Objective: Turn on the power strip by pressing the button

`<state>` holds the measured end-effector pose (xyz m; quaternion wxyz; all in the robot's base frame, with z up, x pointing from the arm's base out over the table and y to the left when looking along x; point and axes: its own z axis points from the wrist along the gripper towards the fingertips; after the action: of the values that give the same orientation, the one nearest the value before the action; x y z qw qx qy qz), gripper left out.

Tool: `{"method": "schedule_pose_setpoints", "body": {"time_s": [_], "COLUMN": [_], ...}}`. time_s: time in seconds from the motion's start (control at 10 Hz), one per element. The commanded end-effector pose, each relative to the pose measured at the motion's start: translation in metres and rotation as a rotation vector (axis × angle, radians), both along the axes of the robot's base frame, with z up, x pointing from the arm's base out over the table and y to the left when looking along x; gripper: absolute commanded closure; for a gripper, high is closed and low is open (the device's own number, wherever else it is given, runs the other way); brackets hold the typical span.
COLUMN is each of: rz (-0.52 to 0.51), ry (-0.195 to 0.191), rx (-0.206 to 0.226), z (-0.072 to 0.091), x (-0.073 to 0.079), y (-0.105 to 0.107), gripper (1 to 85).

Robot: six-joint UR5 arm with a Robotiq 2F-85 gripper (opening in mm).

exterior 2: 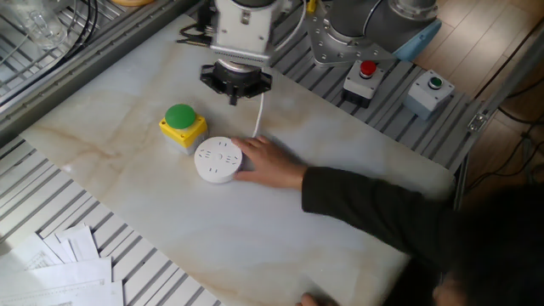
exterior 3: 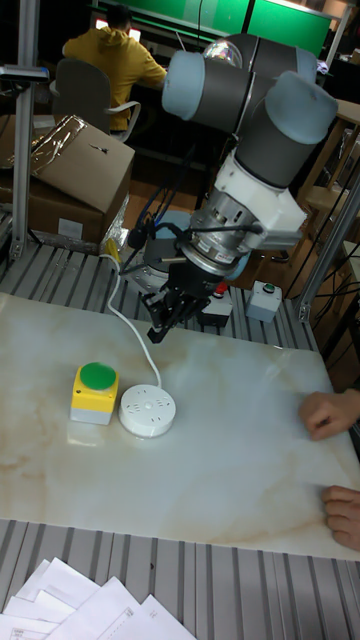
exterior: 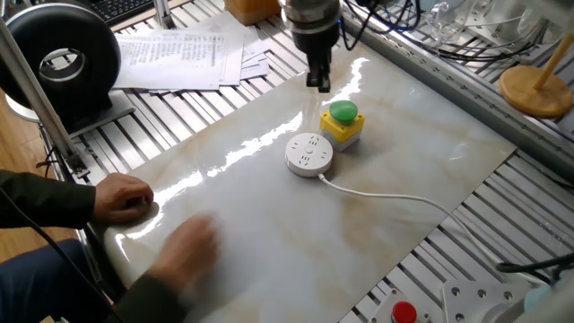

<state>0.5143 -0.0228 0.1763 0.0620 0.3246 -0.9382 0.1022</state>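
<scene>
The power strip (exterior: 309,154) is a round white puck lying flat on the marble slab (exterior: 404,161), face up with dark plug holes. Its white cable (exterior: 386,195) trails off to the right. I cannot pick out its button. My gripper (exterior: 317,81) hangs high above the strip, apart from it, fingers pointing down. In the tall fixed view the gripper (exterior 3: 160,330) is above and slightly right of the power strip (exterior 3: 147,410). In the other fixed view a person's hand (exterior 2: 265,161) rests against the power strip (exterior 2: 218,160), with the gripper (exterior 2: 236,92) above.
A yellow box with a green dome (exterior: 343,123) stands right beside the strip. A person's hands (exterior: 126,197) are at the slab's near-left edge. Papers (exterior: 179,54) and a black round device (exterior: 63,58) lie beyond the slab. Two button boxes (exterior 2: 364,75) sit near the arm's base.
</scene>
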Motion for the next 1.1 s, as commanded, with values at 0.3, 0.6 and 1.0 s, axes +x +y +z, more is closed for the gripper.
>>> {"method": "schedule_pose_setpoints", "body": {"time_s": [0.3,0.6,1.0], "rz": [0.019,0.022,0.061], "ry": [-0.052,-0.067,-0.064], "rx": [-0.055,-0.055,-0.088], "z": [-0.069,-0.089,-0.091], "x": [-0.004,0.005,0.005], "y": [0.008,0.013,0.007], "gripper": [84.7,84.7,84.7]}}
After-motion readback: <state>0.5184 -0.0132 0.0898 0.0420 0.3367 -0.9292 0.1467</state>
